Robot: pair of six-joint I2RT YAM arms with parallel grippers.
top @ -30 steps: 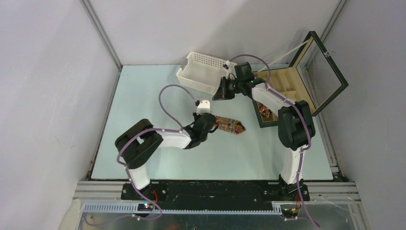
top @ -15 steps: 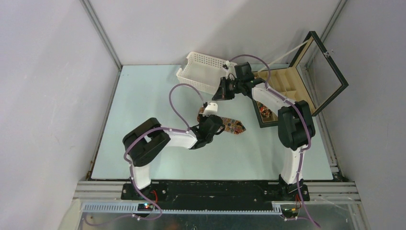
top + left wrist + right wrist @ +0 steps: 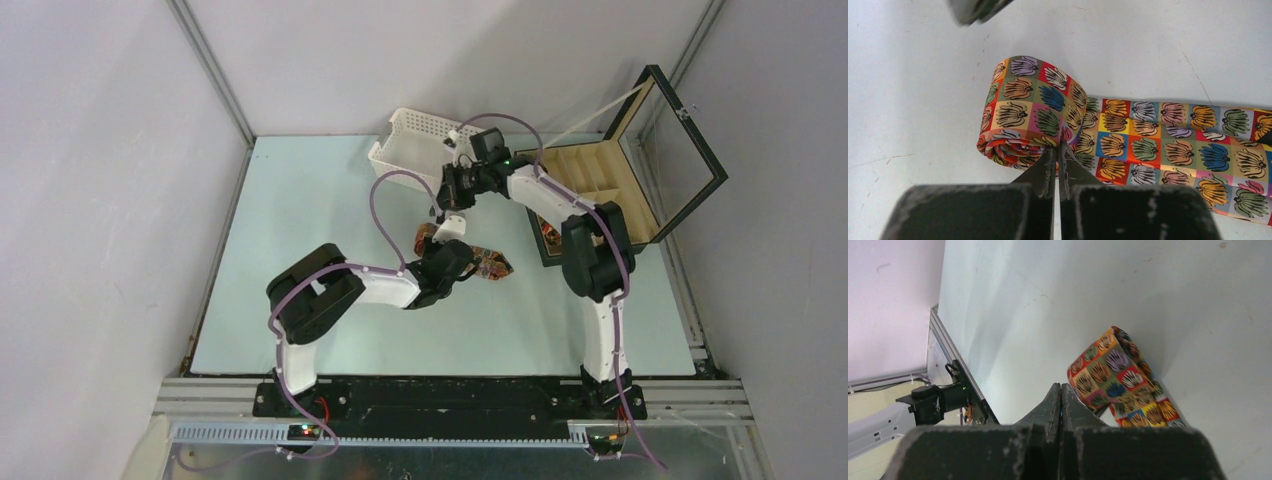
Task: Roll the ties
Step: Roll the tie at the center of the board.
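One of the ties lies on the pale table, patterned in bright squares. Its left end is wound into a coil point(image 3: 1028, 110) point(image 3: 427, 237) point(image 3: 1108, 370). The rest runs right as a flat strip point(image 3: 1178, 145) point(image 3: 488, 263). My left gripper point(image 3: 1058, 148) point(image 3: 441, 250) is shut, its tips at the seam between coil and strip, with a sliver of fabric between them. My right gripper point(image 3: 1060, 388) point(image 3: 443, 200) is shut and empty, hanging just beyond the coil without touching it. A second rolled tie point(image 3: 549, 232) sits in the box's near corner.
A white perforated basket point(image 3: 410, 150) stands tilted at the back, close behind the right wrist. The black compartmented box point(image 3: 590, 185) stands at the right with its glass lid point(image 3: 690, 140) raised. Grey walls close in the table's left, back and right sides.
The tie's left end has stayed in a coil as my left gripper turned and shifted right. My right arm has swung left and down from the basket toward the coil.
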